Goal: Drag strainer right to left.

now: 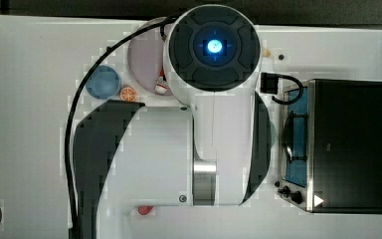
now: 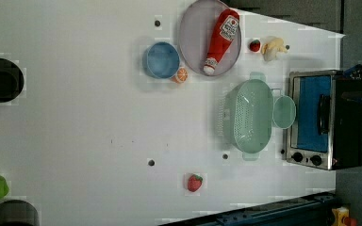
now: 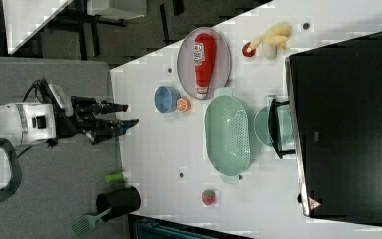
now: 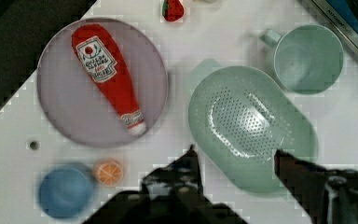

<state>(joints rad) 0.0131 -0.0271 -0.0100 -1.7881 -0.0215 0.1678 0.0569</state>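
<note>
Gripper (image 4: pixel 235 156), seen from the wrist view: two dark fingers (image 4: pixel 190 164) stand spread apart with nothing between them, held above the table (image 4: pixel 158 154) and touching no object. Just beyond the fingertips lies the strainer (image 4: pixel 251 126), one pale green oval with a dotted centre, resting flat on the table; part of its rim falls in the gap between the fingers, though the gripper is clear of it. In the right view the gripper (image 3: pixel 124 115) hangs well apart from the strainer (image 3: pixel 227 134), off the right view's left edge of the table. Beside the strainer stands one green cup (image 4: pixel 307 58) with a small handle, close to but apart from the strainer's rim, and past it one toaster oven (image 2: pixel 320 120). On the strainer's other side sits one round grey plate (image 4: pixel 60 107) carrying one red ketchup bottle (image 4: pixel 107 79). Nearer the gripper are one blue bowl (image 4: pixel 65 191) and one orange slice (image 4: pixel 108 171), just beside each other. Two strawberries appear in the left view, one (image 2: pixel 194 182) near the left view's bottom edge, the other (image 2: pixel 255 45) by one yellow banana (image 2: pixel 273 48).
</note>
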